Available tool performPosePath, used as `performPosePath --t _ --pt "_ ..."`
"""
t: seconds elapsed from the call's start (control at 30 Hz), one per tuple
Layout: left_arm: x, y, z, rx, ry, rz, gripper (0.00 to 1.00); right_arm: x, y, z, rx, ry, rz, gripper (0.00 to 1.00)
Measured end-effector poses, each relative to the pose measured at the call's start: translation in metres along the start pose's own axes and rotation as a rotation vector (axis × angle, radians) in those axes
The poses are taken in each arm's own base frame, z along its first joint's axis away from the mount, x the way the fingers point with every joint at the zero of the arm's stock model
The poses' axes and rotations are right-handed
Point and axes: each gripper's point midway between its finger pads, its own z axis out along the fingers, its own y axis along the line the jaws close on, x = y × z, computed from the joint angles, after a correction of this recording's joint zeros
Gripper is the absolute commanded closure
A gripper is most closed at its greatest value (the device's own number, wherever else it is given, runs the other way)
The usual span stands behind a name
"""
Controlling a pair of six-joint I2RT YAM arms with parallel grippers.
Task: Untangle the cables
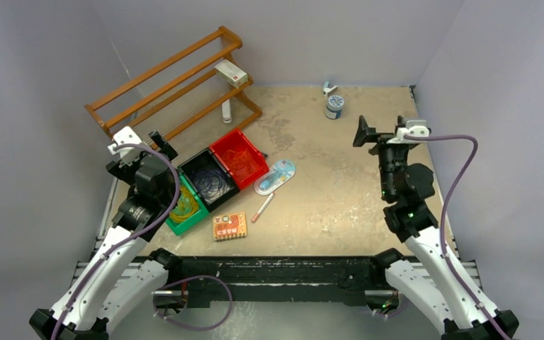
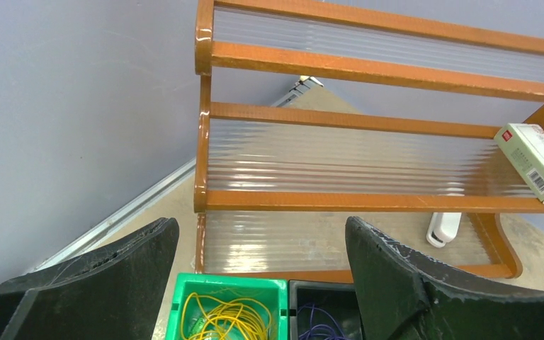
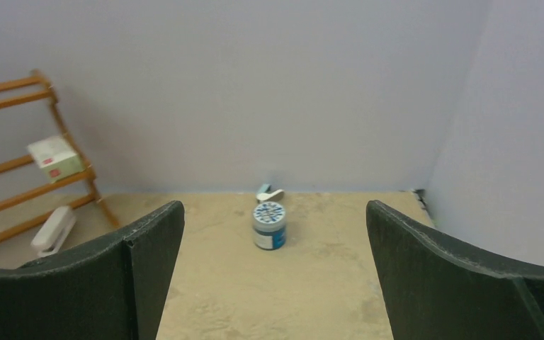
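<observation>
My L claw (image 2: 258, 223), released, hangs above green bin (image 2: 184, 289) w/ yellow cables (image 2: 227, 315); dark cables (image 1: 211, 183) in black bin (image 1: 193, 157), red cables (image 1: 241, 159) in red bin (image 1: 253, 173) alongside. Wooden rack (image 2: 368, 202) just behind bins. R claw (image 3: 275, 205), released too, faces jar (image 3: 269, 225) far across bench (image 1: 326, 198).

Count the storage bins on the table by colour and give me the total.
Green bin: 1
Black bin: 1
Red bin: 1
Total: 3
</observation>
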Motion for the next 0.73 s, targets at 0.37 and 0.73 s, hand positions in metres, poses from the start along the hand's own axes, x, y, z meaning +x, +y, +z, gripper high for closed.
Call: performPosePath --t 0.37,0.73 --pt "-0.002 0.000 0.000 -0.002 -0.004 -0.007 0.12 0.017 0.038 0.015 -0.166 0.048 -0.020 0.00" --pt "0.000 -0.002 0.001 -0.001 0.002 0.004 0.12 0.012 0.035 0.019 -0.137 0.027 -0.006 0.00"
